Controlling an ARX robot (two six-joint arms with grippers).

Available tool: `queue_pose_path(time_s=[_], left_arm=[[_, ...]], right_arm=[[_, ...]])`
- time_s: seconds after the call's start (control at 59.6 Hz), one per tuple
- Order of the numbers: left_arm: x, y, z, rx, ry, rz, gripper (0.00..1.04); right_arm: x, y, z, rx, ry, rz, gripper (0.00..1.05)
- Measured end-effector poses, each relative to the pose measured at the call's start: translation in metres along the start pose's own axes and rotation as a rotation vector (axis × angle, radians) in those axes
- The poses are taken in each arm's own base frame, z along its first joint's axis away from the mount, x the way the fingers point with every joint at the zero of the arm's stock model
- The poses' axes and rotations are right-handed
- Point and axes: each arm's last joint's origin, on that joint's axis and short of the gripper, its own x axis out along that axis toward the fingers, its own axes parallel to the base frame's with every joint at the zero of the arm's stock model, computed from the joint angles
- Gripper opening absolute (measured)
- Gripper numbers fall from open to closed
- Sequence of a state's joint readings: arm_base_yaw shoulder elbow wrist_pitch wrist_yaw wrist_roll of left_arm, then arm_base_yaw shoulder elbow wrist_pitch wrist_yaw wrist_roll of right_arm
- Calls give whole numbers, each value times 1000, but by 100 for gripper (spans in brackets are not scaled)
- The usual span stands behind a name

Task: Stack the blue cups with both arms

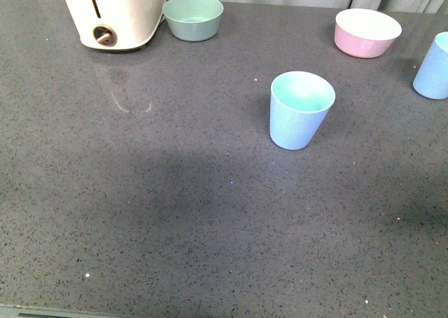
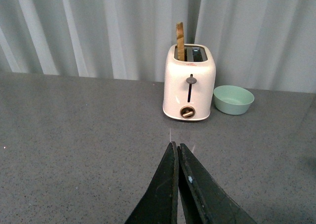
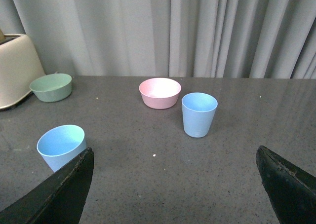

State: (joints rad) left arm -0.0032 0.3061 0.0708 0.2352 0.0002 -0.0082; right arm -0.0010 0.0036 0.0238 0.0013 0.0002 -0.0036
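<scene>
My left hand (image 2: 176, 146) is pinched together, my right hand (image 3: 174, 154) spread wide; I'd centre it squarely around the right cup (image 3: 200, 114) before squeezing.

Soft, even light fills all three views. In the front view a broad dim shadow crosses the lower middle of the countertop (image 1: 210, 213). The toaster (image 1: 119, 13), upper left, leaves a pale reflection beneath itself. The central blue cup (image 1: 301, 111) casts a faint shadow.
</scene>
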Motion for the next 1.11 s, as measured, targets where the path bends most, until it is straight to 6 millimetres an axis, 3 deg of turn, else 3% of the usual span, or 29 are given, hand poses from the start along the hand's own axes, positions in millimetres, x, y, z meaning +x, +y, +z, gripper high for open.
queue_pose_path(time_s=[0.537,0.99,1.107], left_arm=[[-16,0,-17,1,17,1,2],[-20,0,-16,0,-6,0,2],[-20,0,-16,0,-6,0,20]], right_arm=[[0,0,0,0,0,0,96],[0,0,0,0,0,0,96],[0,0,0,0,0,0,96]])
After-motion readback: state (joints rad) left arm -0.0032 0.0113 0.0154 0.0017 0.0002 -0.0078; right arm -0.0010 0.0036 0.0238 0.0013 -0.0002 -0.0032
